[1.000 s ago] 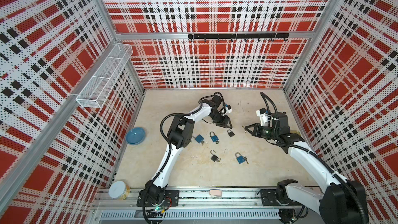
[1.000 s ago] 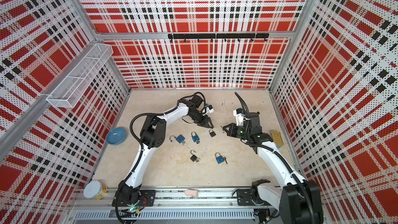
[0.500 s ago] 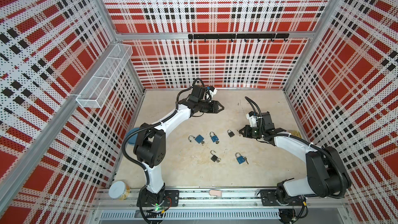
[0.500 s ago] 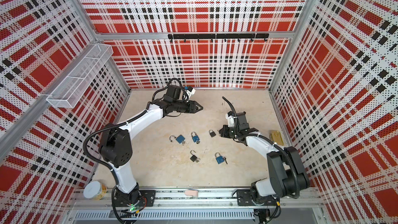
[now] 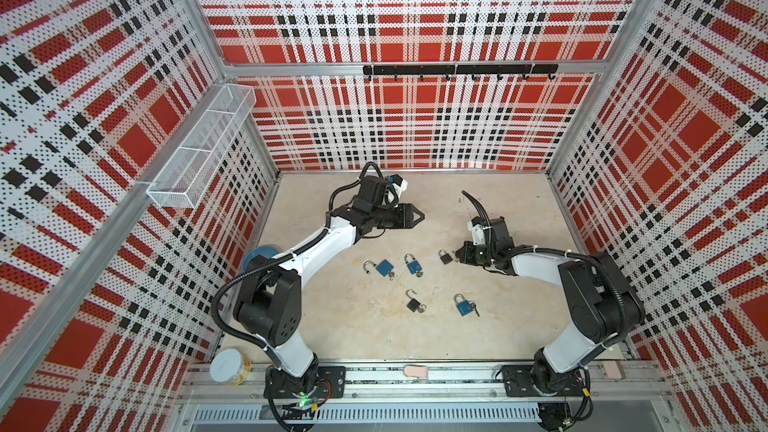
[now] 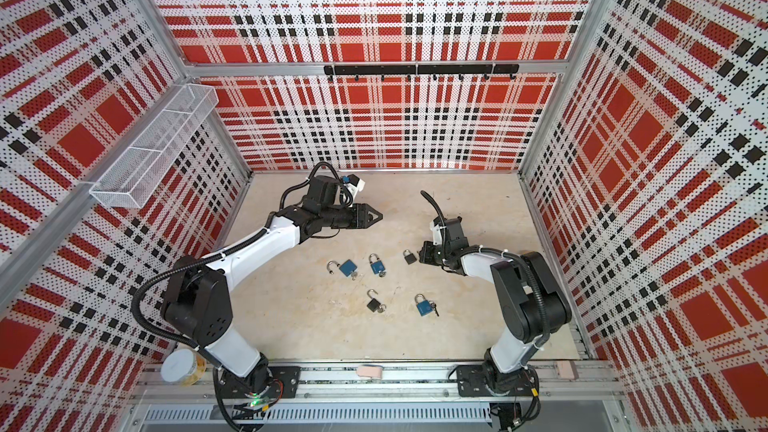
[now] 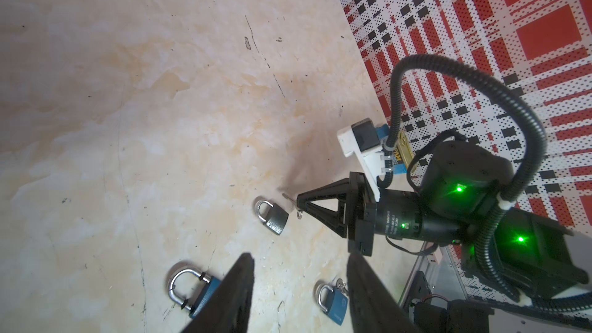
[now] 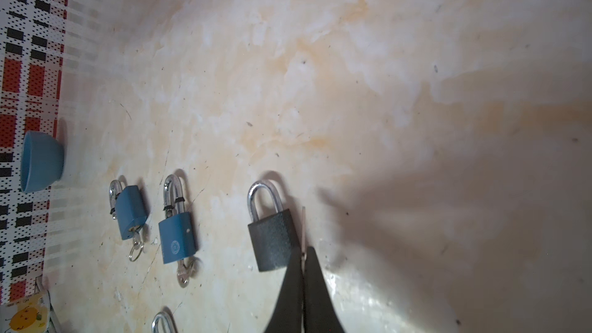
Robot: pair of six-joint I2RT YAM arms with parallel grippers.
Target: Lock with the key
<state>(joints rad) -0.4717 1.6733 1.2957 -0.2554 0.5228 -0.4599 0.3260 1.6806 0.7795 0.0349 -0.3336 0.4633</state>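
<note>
One second ago the left gripper (image 5: 420, 216) crowded the black padlock (image 5: 445, 257); now it hangs clear, half-spread, empty, and the right gripper (image 5: 457, 258), pinching the key (image 8: 303, 229), sits beside that lock on the bench (image 5: 498, 326), seemingly free to insert

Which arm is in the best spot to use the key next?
Right. The right gripper is shut on the key, right beside a black padlock. The left gripper hangs open and empty, farther from it.
</note>
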